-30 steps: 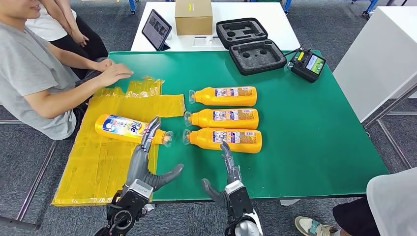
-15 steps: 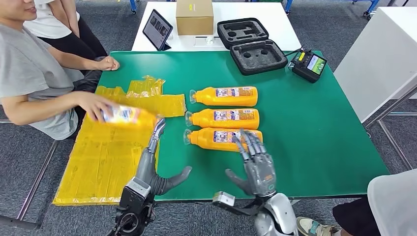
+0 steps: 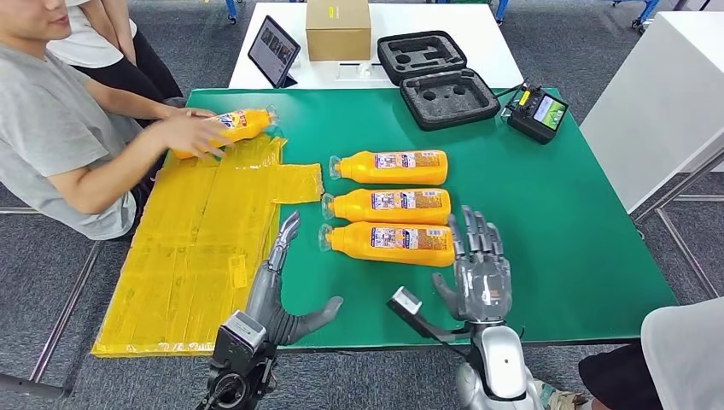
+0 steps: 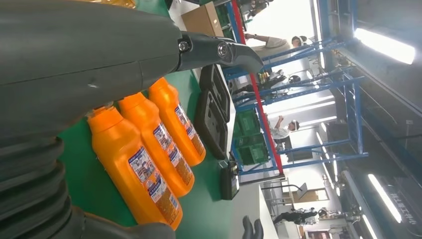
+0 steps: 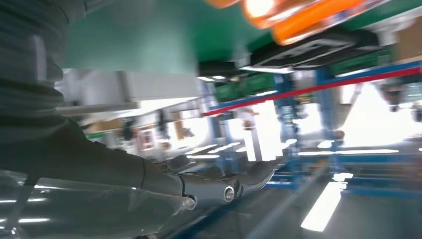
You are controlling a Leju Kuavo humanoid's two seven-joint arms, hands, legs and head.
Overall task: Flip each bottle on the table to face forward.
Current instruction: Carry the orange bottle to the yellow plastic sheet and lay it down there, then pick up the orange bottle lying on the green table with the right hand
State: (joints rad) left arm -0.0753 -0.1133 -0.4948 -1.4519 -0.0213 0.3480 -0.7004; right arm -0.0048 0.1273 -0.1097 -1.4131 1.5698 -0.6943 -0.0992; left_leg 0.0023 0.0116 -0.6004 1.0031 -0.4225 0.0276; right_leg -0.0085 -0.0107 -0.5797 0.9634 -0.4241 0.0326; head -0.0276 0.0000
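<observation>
A green table seen from above, with three orange bottles lying on their sides in a row near its middle, caps pointing left. The far bottle, the middle bottle and the near bottle lie side by side, close together, each showing a small printed label on top.

The left robot hand reaches in from the near edge, empty, fingers stretched forward and thumb spread out to the right. It hovers at the right edge of a yellow plastic sheet that covers the left part of the table. It sits just left of the near bottle's cap without touching it.

The right robot hand is raised at the near edge, palm away from the camera, fingers apart and pointing upward, holding nothing. It stands just right of the near bottle's base; whether it touches the bottle is unclear.

At the far left, a seated person in a grey shirt holds a fourth bottle with one hand at the far left corner of the sheet.

On the far side lie an open black foam case and a handheld controller. Beyond, a white table carries a tablet and a cardboard box.
</observation>
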